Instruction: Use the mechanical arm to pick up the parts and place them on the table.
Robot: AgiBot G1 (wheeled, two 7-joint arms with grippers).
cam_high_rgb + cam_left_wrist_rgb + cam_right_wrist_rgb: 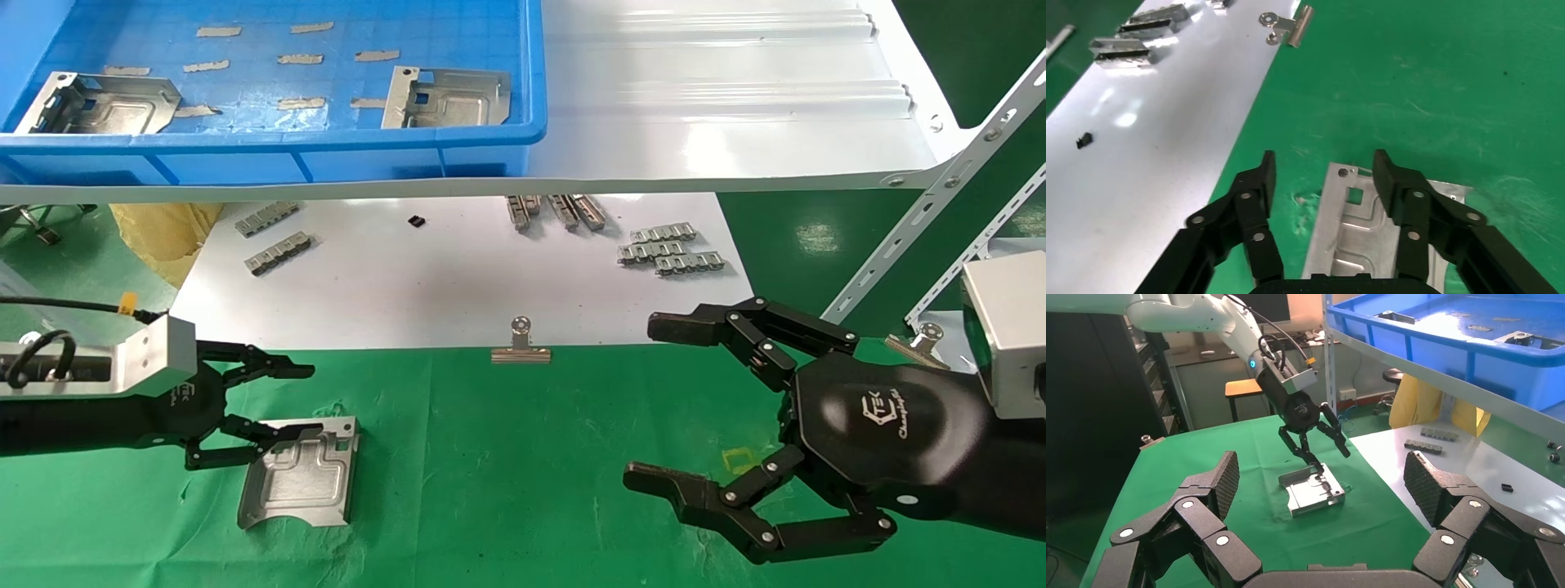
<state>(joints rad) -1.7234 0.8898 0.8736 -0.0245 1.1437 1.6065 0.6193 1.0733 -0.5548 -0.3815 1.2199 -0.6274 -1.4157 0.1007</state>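
One metal plate (301,472) already lies flat on the green table (507,457) at the near left, with the left gripper (274,403) half open over its far edge and gripping nothing. Two more plates (448,98) wait in the blue bin (343,151) on the white shelf (719,98), so most of the work remains. The right gripper (666,402) hovers empty, fingers wide apart, at the near right; a white sheet (458,278) lies beyond the cloth, and the right wrist view shows a workshop room with a stool (1243,388) behind.

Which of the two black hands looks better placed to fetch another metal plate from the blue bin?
Probably the right gripper: open, empty, hovering. The left gripper sits open over the part on the table.
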